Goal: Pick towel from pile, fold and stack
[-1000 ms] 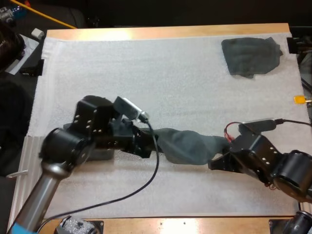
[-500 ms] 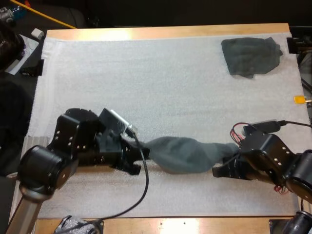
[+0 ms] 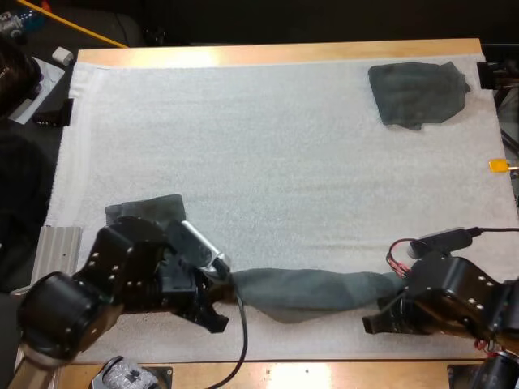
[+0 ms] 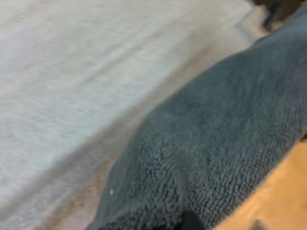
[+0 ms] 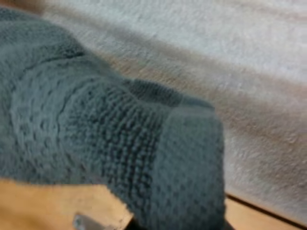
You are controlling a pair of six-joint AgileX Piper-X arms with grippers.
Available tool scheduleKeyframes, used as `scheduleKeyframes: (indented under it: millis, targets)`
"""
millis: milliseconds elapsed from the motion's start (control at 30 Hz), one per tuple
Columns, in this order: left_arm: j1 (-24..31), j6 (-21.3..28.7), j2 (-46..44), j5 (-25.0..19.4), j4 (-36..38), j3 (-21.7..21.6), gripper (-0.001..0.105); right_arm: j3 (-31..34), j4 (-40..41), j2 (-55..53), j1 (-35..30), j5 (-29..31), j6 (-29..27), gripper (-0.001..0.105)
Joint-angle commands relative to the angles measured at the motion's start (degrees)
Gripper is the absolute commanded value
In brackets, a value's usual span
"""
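Observation:
A dark grey-green towel (image 3: 308, 290) hangs stretched lengthwise along the mat's near edge between my two grippers. My left gripper (image 3: 229, 285) is shut on its left end and my right gripper (image 3: 388, 298) on its right end; the cloth hides the fingertips. Up close, the left wrist view has the towel (image 4: 225, 139) running over the mat's edge, and the right wrist view has its bunched end (image 5: 96, 124) there as well. A folded towel (image 3: 146, 209) lies flat on the mat just behind my left arm. One crumpled towel (image 3: 418, 93) sits at the far right.
The white mat (image 3: 243, 146) stretches bare across the middle and far left. The wooden table front (image 3: 324, 374) lies nearer than the stretched towel. A metal rail (image 3: 61, 243) sits at the mat's left edge.
Both arms have drawn back toward the table's near edge, carrying the towel with them and pulling it longer. The folded towel behind my left arm has come into sight.

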Motion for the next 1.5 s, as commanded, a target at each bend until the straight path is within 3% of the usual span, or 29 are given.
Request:
scheduleKeyframes:
  millis: [0,167,367,533,733,833,933,1200,1467]
  targets:
    - [0.46,1.62,1.62,-4.95,-4.03,3.9,0.0,3.25,-1.17,2.03,-0.48,4.48,0.44,0.0]
    - [0.12,1.53,1.06,-5.43,-0.91,3.27,0.0,2.47,-0.37,1.12,0.6,2.75,1.17,0.0]
    - [0.38,2.64,5.76,-7.71,-10.0,9.18,0.0,9.13,-8.13,5.06,-1.31,6.15,0.25,0.0]
    - [1.31,3.17,13.04,-11.24,-20.08,11.31,0.0,13.24,-18.83,10.33,-10.26,5.89,-2.41,0.0]
    - [5.26,3.76,21.42,-13.52,-29.51,11.39,0.0,15.54,-30.11,16.12,-21.62,-1.45,-5.45,0.0]
    - [9.19,3.9,26.32,-12.42,-34.85,11.38,0.0,15.82,-35.13,20.07,-26.36,-5.27,-5.68,0.0]
    - [8.7,3.91,25.48,-11.91,-33.01,11.22,0.0,15.62,-33.85,19.45,-25.94,-3.99,-5.08,0.001]
    - [16.38,4.33,32.29,-5.83,-41.12,11.29,0.0,15.61,-42.64,26.65,-33.94,-8.8,-0.98,0.0]
    - [19.41,3.48,38.21,-5.35,-48.58,11.03,0.0,15.57,-49.79,32.82,-37.6,-9.71,4.6,0.0]
